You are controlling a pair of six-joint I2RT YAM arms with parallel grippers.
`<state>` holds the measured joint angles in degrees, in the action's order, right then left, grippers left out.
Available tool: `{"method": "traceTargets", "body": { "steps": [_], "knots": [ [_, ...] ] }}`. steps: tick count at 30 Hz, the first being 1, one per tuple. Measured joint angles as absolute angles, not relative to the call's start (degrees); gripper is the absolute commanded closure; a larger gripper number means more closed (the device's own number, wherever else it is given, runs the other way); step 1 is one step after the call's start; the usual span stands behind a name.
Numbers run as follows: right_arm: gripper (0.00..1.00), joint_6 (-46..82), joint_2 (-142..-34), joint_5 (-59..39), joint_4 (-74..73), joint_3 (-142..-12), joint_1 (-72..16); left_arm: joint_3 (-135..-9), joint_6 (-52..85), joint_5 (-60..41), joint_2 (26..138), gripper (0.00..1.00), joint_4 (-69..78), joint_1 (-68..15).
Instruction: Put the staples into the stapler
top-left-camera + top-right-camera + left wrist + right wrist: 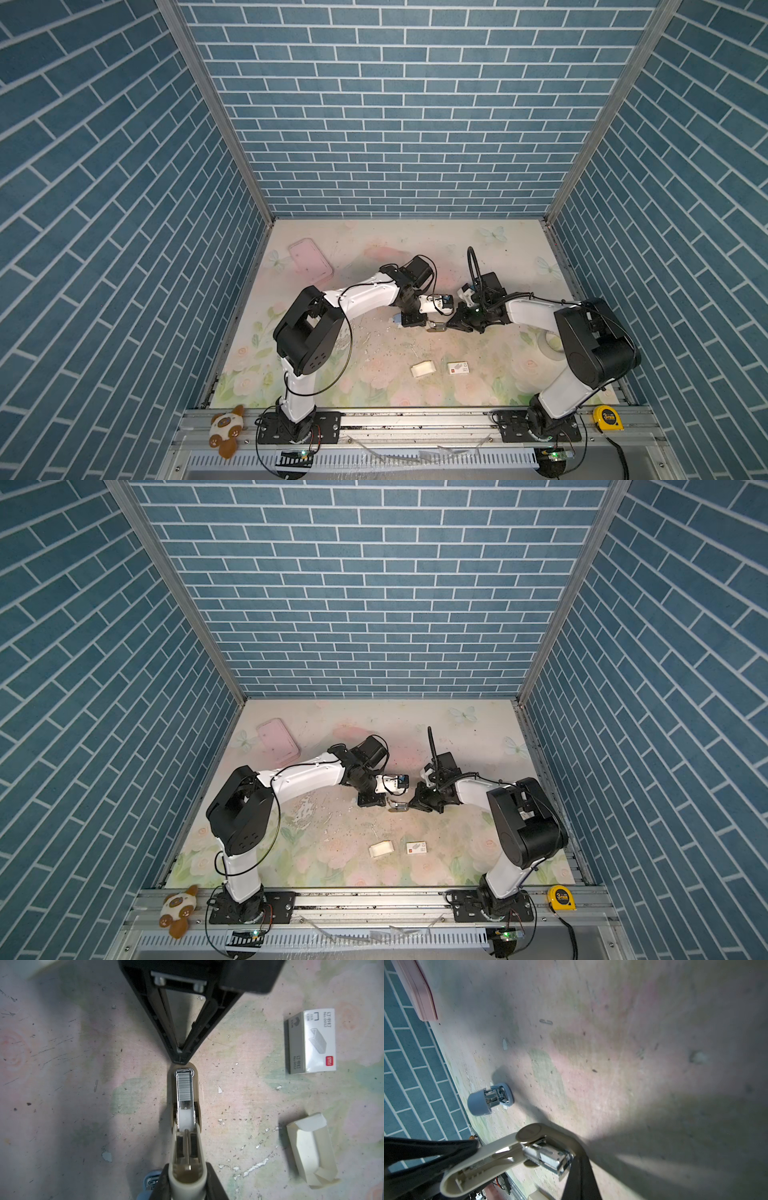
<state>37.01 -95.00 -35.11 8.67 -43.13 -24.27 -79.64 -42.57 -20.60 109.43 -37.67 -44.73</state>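
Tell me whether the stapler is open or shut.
Open. The stapler has its beige top lifted clear of the metal channel, which lies bare with a strip of staples in it.

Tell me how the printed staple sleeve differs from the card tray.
The sleeve is printed grey and white with a red mark; the tray is plain cream. The sleeve shows a closed flat face; the tray lies open side up, seemingly empty. Both are small card pieces.

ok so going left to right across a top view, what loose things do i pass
plush toy → pink case → white card tray → red-marked staple sleeve → yellow tape measure
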Motion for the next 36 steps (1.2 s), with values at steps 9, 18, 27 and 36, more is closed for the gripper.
{"method": "traceTargets", "body": {
  "steps": [9, 18, 27, 36],
  "knots": [
    [0.98, 37.0, -95.0, -35.1, 8.7, -43.1, -24.3, -81.4, -42.0, -20.6, 110.4, 0.83, -38.6, -45.3],
    [0.99, 37.0, -95.0, -34.9, 8.7, -43.1, -24.3, -83.0, -41.6, -20.4, 111.4, 0.83, -38.7, -46.1],
    [0.99, 37.1, -94.5, -34.4, 8.1, -42.5, -24.3, -85.2, -40.9, -20.1, 113.6, 0.84, -37.5, -48.0],
    [0.99, 37.3, -93.8, -34.3, 6.6, -41.5, -24.3, -87.0, -40.7, -19.1, 116.3, 0.85, -36.6, -49.6]
  ]
}}
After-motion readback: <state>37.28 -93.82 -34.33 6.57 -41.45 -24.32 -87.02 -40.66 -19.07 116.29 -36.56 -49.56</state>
